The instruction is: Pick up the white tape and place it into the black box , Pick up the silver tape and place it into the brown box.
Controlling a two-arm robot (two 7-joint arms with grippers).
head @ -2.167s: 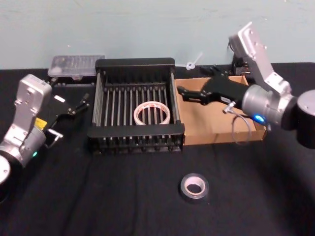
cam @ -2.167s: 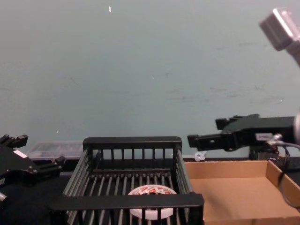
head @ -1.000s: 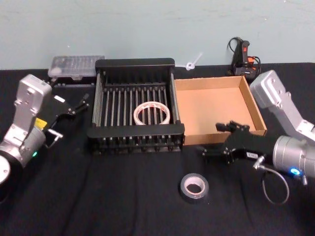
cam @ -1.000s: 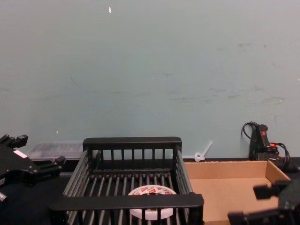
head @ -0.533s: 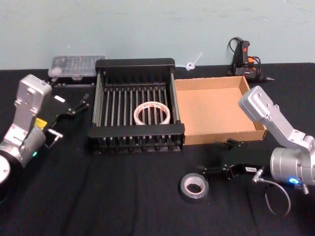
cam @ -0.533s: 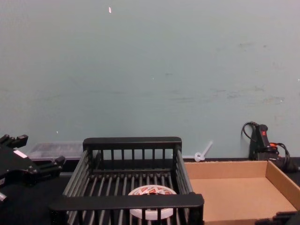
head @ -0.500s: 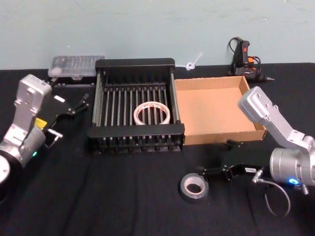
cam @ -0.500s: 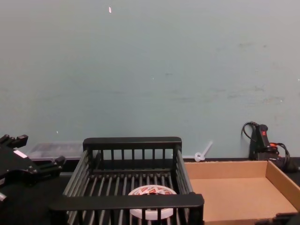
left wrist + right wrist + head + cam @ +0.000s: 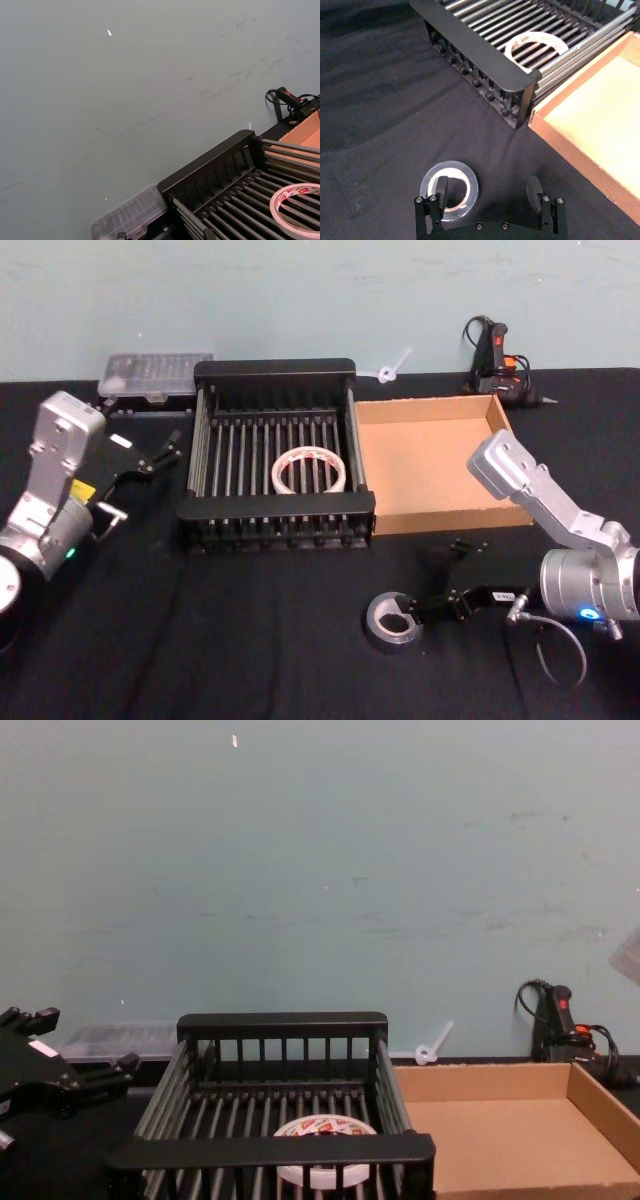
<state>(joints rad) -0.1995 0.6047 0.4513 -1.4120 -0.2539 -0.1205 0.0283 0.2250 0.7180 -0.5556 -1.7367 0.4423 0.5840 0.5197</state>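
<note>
Black fingers of the right gripper (image 9: 491,194) were spread wide, one set inside the silver tape (image 9: 449,191) on the table. Off-centre closure might nudge the roll away. White tape (image 9: 309,471) lay in the black box (image 9: 275,371).

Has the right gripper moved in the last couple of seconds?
Yes. The right gripper has come from above the brown box, toward the robot and down, past the box's near wall to the silver tape, one finger over its hole.
</note>
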